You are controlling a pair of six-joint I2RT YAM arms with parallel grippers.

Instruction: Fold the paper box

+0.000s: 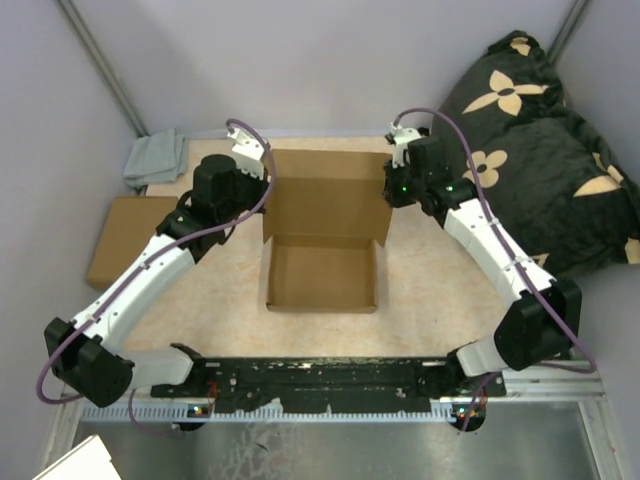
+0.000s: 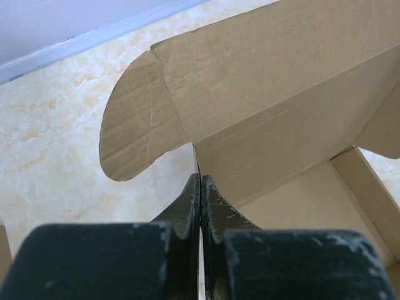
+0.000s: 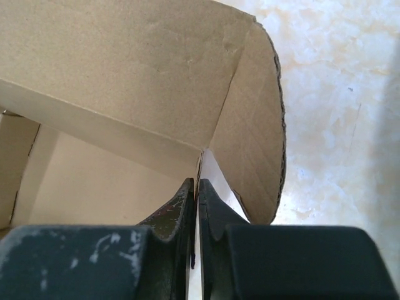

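The paper box (image 1: 322, 285) sits mid-desk (image 1: 430, 290), tray formed, lid (image 1: 325, 195) open rearward. We see left pincer (image 2: 200, 187) and right pincer (image 3: 195, 190) clenched at its rear corners; whether either grasps cardboard we cannot tell. We advise folding both ear flaps (image 2: 134, 125) inward evenly before lowering the lid.

The box (image 1: 322, 235) is plain brown inside and white outside. The table (image 1: 430, 290) is cream with a mottled peach marble pattern. The left arm (image 1: 150, 275) and right arm (image 1: 490, 240) are white with black joints; each carries a purple cable (image 1: 41, 372). The left gripper (image 2: 200, 181) and right gripper (image 3: 195, 184) are black with pale scuffs. Far right, the cushion (image 1: 540, 150) is black with tan flower motifs. Far left, the cloth (image 1: 157, 158) is grey. The flat cardboard (image 1: 125, 235) at left is brown.
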